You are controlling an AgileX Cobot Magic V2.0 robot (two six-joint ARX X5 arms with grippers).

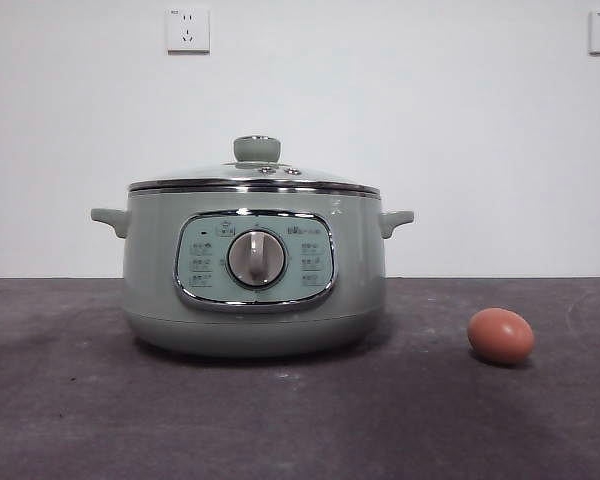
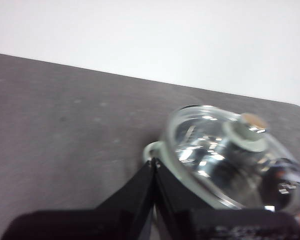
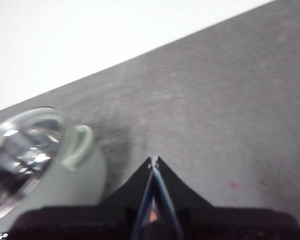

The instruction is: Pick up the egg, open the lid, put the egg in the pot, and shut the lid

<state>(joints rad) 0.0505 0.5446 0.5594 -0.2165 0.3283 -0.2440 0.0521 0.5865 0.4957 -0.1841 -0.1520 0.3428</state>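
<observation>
A large round sage-green electric pot (image 1: 255, 300) with a smooth, glossy body stands on a dark grey, matte, slightly mottled surface (image 1: 80, 400), left of centre in the front view. Two small stubby handles stick out at its sides. On its near face is a chrome-framed control panel (image 1: 255, 260) with a silver dial in the middle. A shallow-domed glass lid (image 1: 255, 175) with a shiny chrome rim sits closed on the pot, topped by a sage-green knob.

A small, smooth, reddish-brown oval egg (image 1: 501, 335) lies on the surface to the right of the pot, well apart from it and a little nearer the camera. Behind everything is a plain white wall (image 1: 430, 120) with two white power sockets (image 1: 188, 30) high up.

Neither arm appears in the front view. The left wrist view shows the left gripper (image 2: 154, 161) held above the surface beside the pot, its two black wedge-shaped jaws pressed together at the tips and holding nothing; the glass lid there is blurred and full of bright reflections. The right wrist view shows the right gripper (image 3: 153, 160) likewise above the bare surface, jaws together at the tips, with the pot's side and one loop-like handle (image 3: 77, 147) close by. The egg is seen clearly only in the front view.
</observation>
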